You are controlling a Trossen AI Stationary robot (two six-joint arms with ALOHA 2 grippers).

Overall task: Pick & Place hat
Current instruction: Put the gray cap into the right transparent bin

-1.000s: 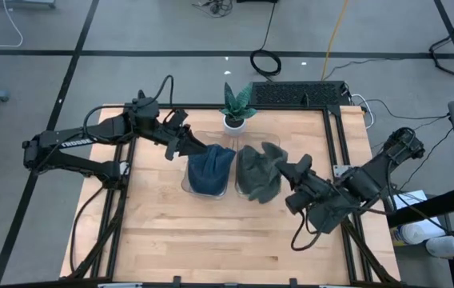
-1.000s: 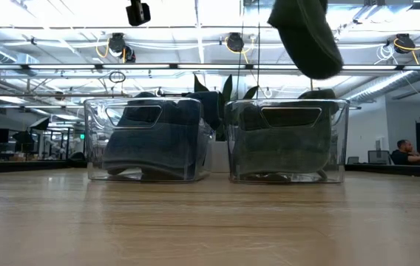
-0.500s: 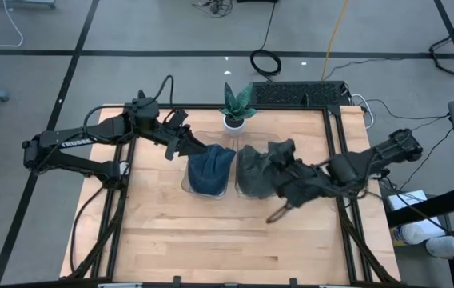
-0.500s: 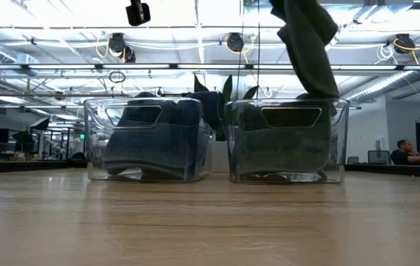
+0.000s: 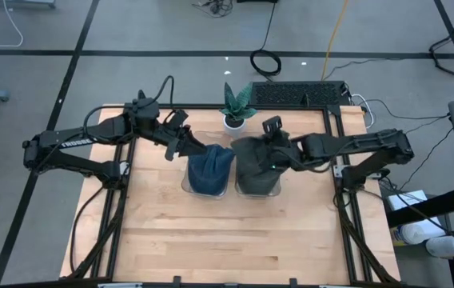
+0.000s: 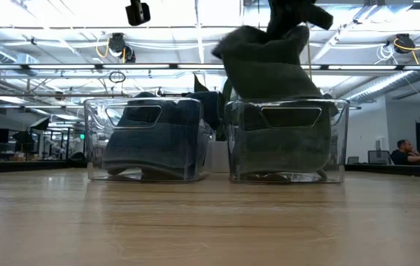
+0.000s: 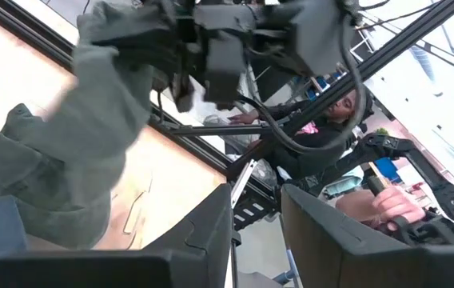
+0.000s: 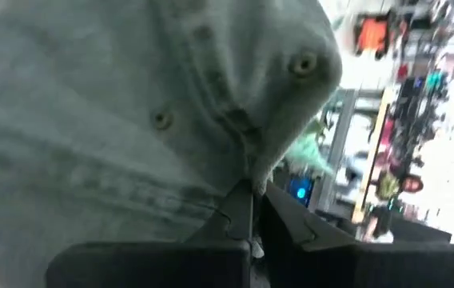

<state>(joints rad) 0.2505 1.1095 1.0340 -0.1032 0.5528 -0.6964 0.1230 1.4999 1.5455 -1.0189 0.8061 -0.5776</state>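
Note:
Two clear bins stand side by side mid-table. The left bin (image 5: pixel 208 182) holds blue hats (image 6: pixel 151 144) and the right bin (image 6: pixel 287 140) holds grey-green hats. My right gripper (image 5: pixel 275 158) is over the right bin, shut on a grey-green hat (image 6: pixel 265 66) that hangs above the bin's top. My left gripper (image 5: pixel 197 149) waits at the far left corner of the blue bin. Its fingers (image 7: pixel 203 232) are open with nothing between them. My right gripper pinches the hat's crown cloth beside a seam with two eyelets (image 8: pixel 241 170) between its two shut fingers. It comes from the table's right, slanting down. The hat bunches and hangs below the fingers, its lower part at the bin's rim (image 6: pixel 284 102). I cannot tell whether it rests on the hats inside.
A small potted plant (image 5: pixel 235 108) stands just behind the bins. A keyboard (image 5: pixel 299 94) lies at the far right edge. Bare wooden tabletop (image 5: pixel 211 232) spreads in front of the bins. A person's hand (image 7: pixel 391 210) shows beyond the table in the left wrist view.
My right gripper has swung from the table's near right toward the left and far edge, sinking a little and turning. It has stayed shut on the grey-green hat. The hat, which hung over the right bin, has come down and bunched at its top.

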